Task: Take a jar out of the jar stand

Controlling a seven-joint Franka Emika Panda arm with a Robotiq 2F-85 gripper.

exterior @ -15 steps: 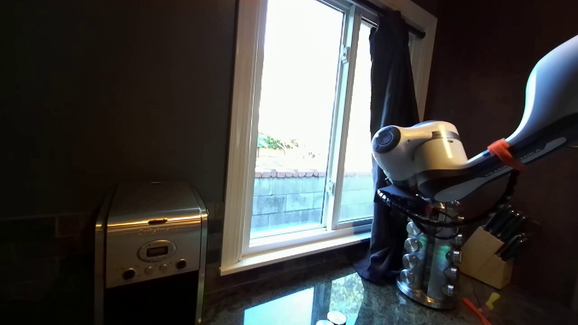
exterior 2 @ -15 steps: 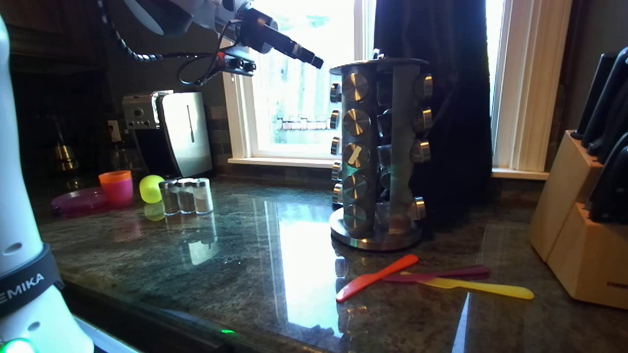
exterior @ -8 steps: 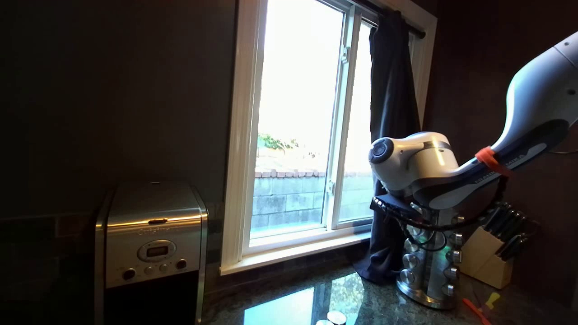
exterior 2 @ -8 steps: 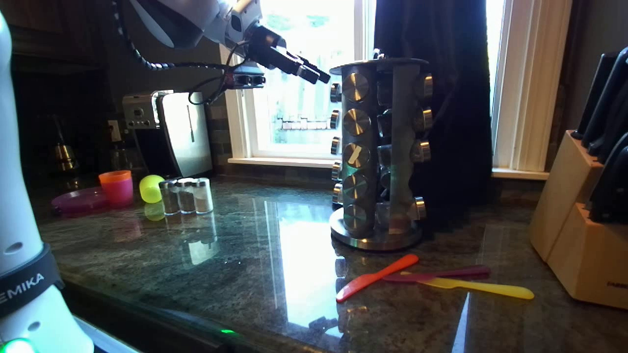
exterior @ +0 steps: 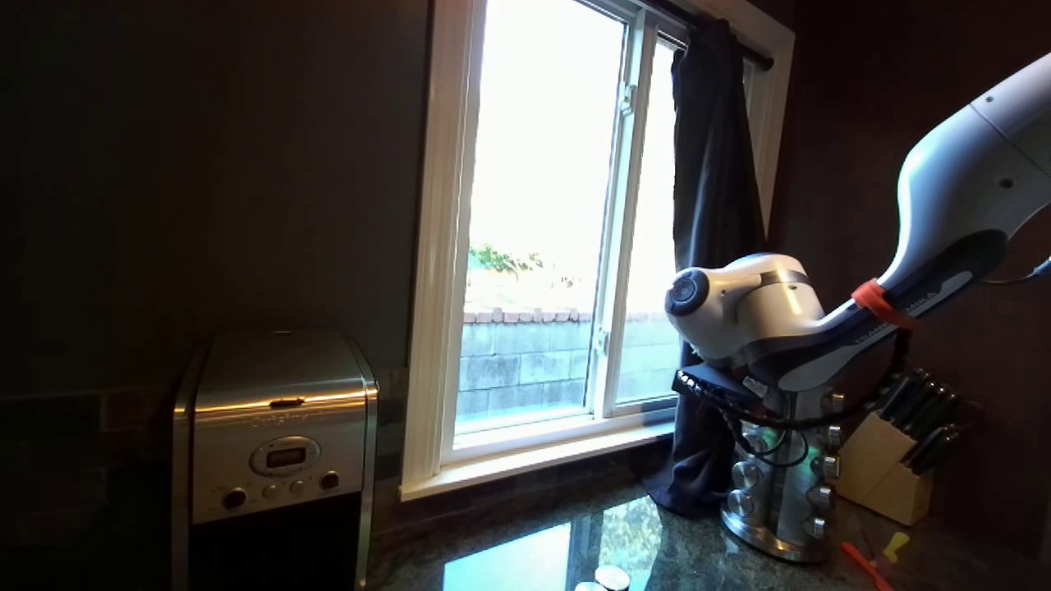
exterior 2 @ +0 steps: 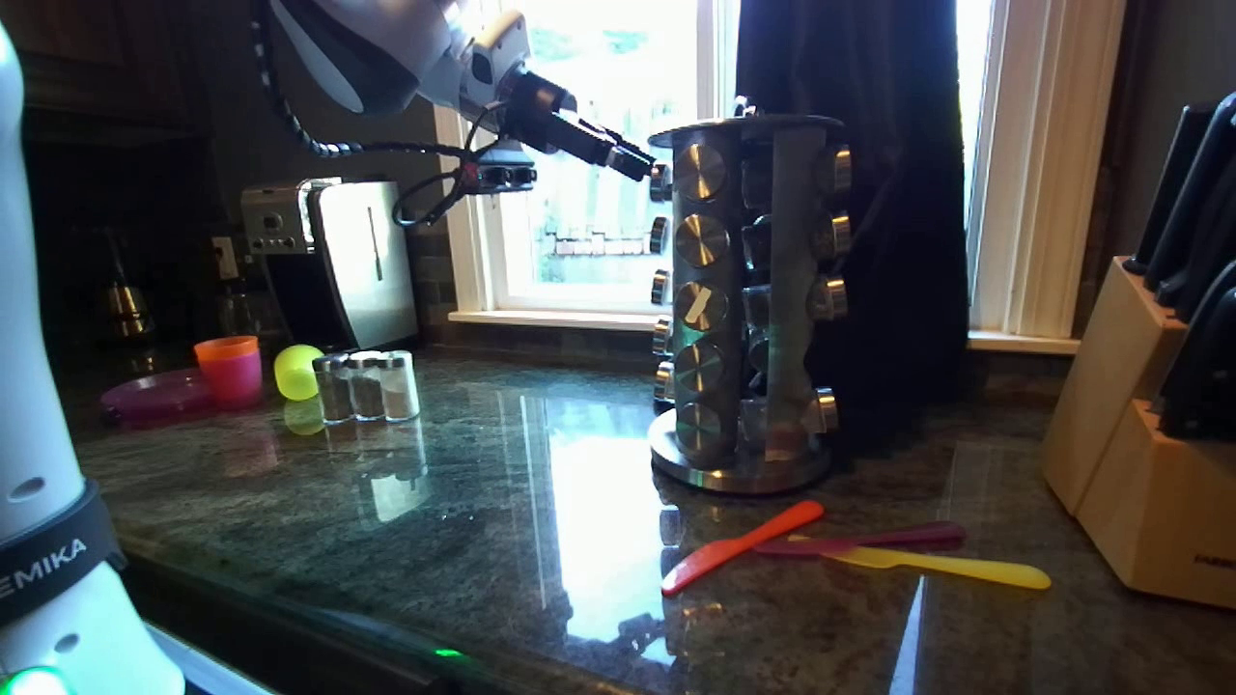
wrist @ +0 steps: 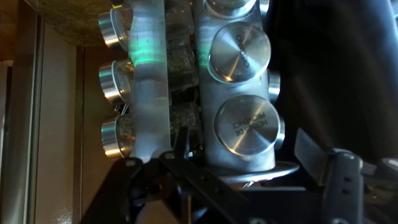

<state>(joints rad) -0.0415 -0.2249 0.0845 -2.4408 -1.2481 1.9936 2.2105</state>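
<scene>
The jar stand (exterior 2: 792, 290) is an upright silvery rack on the counter, with stacked rows of shiny-lidded jars; it also shows in an exterior view (exterior: 792, 497) and the wrist view (wrist: 149, 109). My gripper (exterior 2: 637, 166) is open and empty at the height of the top row, its tips close to a top-row jar (exterior 2: 660, 181). In the wrist view, inverted, the open gripper (wrist: 244, 146) has one finger on each side of a jar lid marked "Herbes de Provence" (wrist: 248, 124), beside the stand's top plate. I cannot tell whether the fingers reach around that lid.
A wooden knife block (exterior 2: 1101, 463) stands beside the stand. A red knife (exterior 2: 744, 545), a purple one and a yellow one (exterior 2: 946, 568) lie in front. Small shakers (exterior 2: 367, 386), cups (exterior 2: 232, 376) and a silver appliance (exterior: 279, 443) are farther along. A dark curtain (exterior 2: 888, 241) hangs behind.
My gripper has moved down and toward the stand, from above its top plate's level to the top row of jars. The stand and its jars have not moved.
</scene>
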